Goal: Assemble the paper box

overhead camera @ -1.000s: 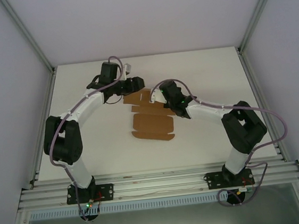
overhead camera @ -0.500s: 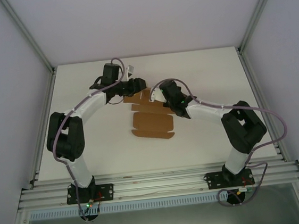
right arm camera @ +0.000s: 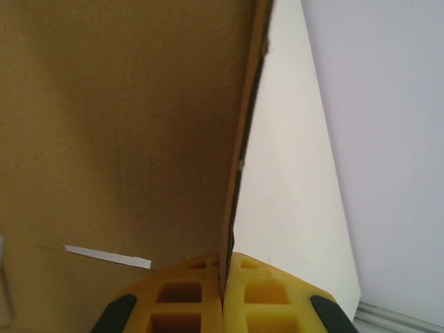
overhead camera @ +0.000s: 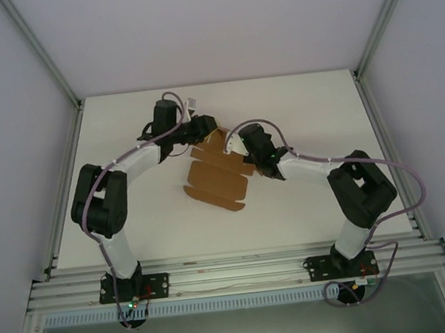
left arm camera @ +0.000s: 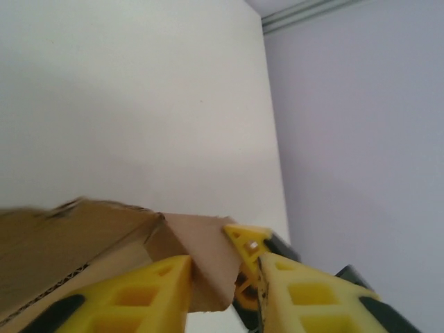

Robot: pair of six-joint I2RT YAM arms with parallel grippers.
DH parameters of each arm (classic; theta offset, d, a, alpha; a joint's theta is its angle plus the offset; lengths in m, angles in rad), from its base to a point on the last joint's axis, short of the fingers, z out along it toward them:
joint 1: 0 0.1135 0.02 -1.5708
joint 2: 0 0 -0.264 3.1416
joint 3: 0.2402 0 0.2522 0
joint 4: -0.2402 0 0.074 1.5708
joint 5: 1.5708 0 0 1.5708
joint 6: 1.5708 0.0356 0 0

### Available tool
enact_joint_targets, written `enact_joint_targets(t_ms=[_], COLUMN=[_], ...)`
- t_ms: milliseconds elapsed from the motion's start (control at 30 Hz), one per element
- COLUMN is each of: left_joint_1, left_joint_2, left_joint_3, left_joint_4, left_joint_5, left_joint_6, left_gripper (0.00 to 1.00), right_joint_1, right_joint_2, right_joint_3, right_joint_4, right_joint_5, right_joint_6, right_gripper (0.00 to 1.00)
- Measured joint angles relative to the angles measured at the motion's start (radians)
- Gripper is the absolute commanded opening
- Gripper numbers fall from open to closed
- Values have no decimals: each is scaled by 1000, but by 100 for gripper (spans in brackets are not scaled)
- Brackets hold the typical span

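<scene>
Since a moment ago, the paper box [overhead camera: 216, 179] has swung its near end left on the white table [overhead camera: 303, 102]. The right gripper [right arm camera: 223, 267] pinches its edge tight. The left gripper [left arm camera: 208, 246] sits around a flap [left arm camera: 198, 267]; squeezing or not, I cannot tell.

We can read no text, label, brand, number or sign anywhere. The brown box [overhead camera: 218, 181] is plain on every face we see, and the small white strip [right arm camera: 107, 257] on its cardboard carries no print that we can make out.
</scene>
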Motion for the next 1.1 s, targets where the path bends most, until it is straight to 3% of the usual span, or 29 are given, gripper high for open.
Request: enact_joint_targets(t_ms=[233,433,467,500,700,767,933,1100], left_joint_1=[-4,-8,-10,-11,-15,-8,103,214], left_joint_2=[9,-18,-27,-37,-160,-241,-422,-450], left_joint_3=[-4,-4,-4,-4,-48,-100,-258,-386], left_joint_4=[24,-48,-61,-79,-212,-251,-299,-332], left_joint_5=[-18,-55,-65,-73,-182,-241,-367,-473], left_joint_6=[-19,22,35,46,178,220,288,337], left_gripper=[10,9,14,28,87,100,100,100], right_joint_1=[2,5,6,7,25,27,26,20], right_joint_2=[0,-5,-10,-16,-72,-91,-130,-147], right_joint_3=[-12,-21,-21,-22,-23,-25,-26,-35], right_joint_4=[18,32,33,33,44,43,18,-19], right_joint_5=[7,12,12,13,14,14,1,-32], right_joint_6=[6,6,6,6,1,-2,-2,3], right_gripper=[0,0,0,0,0,0,0,0])
